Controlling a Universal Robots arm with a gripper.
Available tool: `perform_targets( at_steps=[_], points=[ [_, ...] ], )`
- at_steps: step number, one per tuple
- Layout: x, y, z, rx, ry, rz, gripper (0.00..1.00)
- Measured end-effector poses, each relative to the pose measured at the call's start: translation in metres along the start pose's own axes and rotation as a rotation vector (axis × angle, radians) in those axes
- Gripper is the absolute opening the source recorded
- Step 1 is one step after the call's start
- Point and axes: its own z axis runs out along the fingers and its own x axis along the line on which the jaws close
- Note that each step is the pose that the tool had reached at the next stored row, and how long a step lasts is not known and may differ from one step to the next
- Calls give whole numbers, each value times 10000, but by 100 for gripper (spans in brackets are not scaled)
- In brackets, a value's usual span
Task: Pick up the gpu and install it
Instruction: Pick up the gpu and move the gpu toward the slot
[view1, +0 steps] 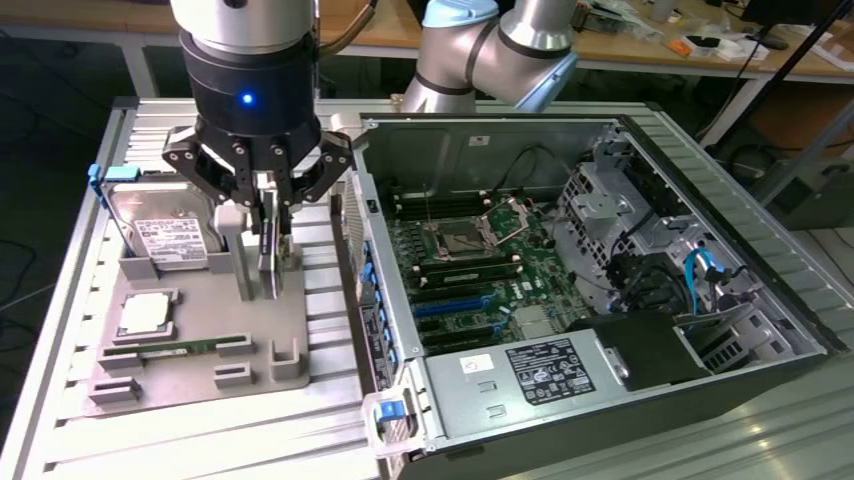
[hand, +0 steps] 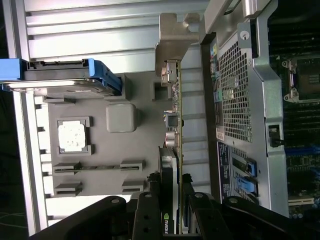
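Observation:
The gpu (view1: 274, 255), a thin black card with a silver bracket, stands on edge over the grey parts tray (view1: 200, 375) at the exterior view's left. My gripper (view1: 264, 225) comes down from above and is shut on the card's upper edge, one finger on each face. In the wrist view the gpu (hand: 175, 100) shows edge-on, its bracket reaching past the tray (hand: 120, 160), and my gripper (hand: 170, 205) clamps its near end. Whether the card's lower edge touches the tray cannot be told.
On the tray lie a hard drive (view1: 167, 235) in a blue frame, a processor (view1: 144, 313) and a green memory stick (view1: 187, 348). The open computer case (view1: 667, 180) lies at the exterior view's right, with the motherboard's blue slots (view1: 461, 305) and a power supply (view1: 534, 375).

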Motion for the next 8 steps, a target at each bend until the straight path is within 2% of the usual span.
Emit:
perform_targets(
  at_steps=[8],
  points=[
    [0, 0, -7, 36, -3, 0, 27]
  ],
)
